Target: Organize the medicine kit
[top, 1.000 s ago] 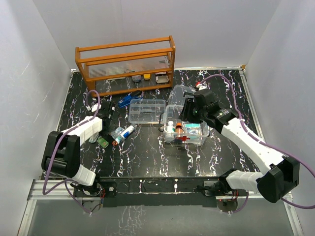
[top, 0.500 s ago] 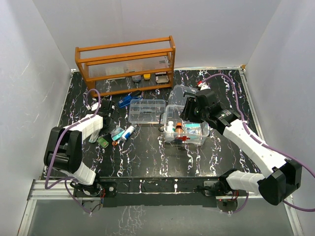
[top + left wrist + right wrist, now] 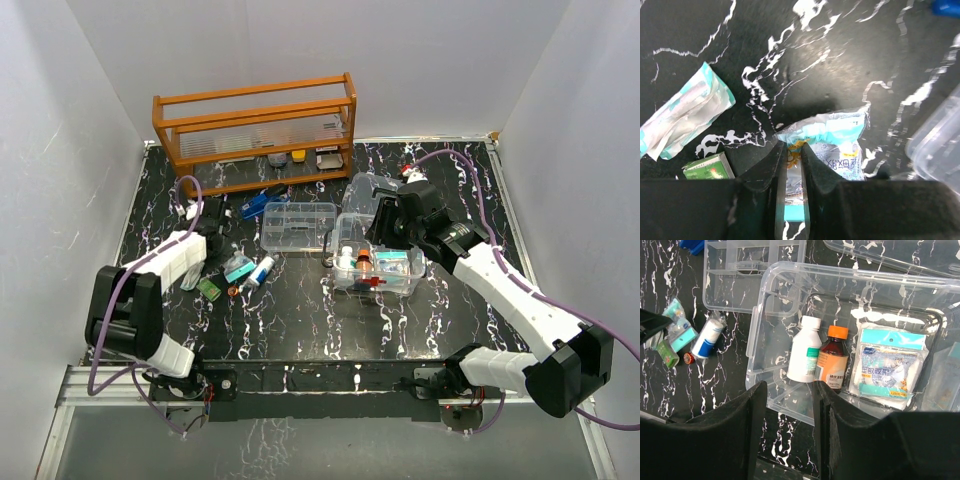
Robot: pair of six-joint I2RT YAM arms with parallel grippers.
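Note:
The medicine kit's clear box (image 3: 352,275) with its red latch stands open at the table's centre right. It holds a white bottle (image 3: 805,347), a brown bottle with an orange cap (image 3: 829,357) and a teal-and-white packet (image 3: 890,365). The divided tray insert (image 3: 297,225) lies left of the box and the clear lid (image 3: 362,192) lies behind it. My right gripper (image 3: 787,425) is open and empty above the box's front wall (image 3: 790,405). My left gripper (image 3: 792,150) is shut on a teal-and-white packet (image 3: 832,135), low over the table left of the tray.
Beside the left gripper lie another teal packet (image 3: 685,117), a small green box (image 3: 707,167) and a blue-and-white tube (image 3: 258,271). A blue item (image 3: 262,200) lies behind the tray. The orange wooden rack (image 3: 255,130) stands at the back. White walls close in on both sides.
My left gripper has shifted slightly towards the back with the packet, and the loose items by it have been nudged. The right arm has barely moved.

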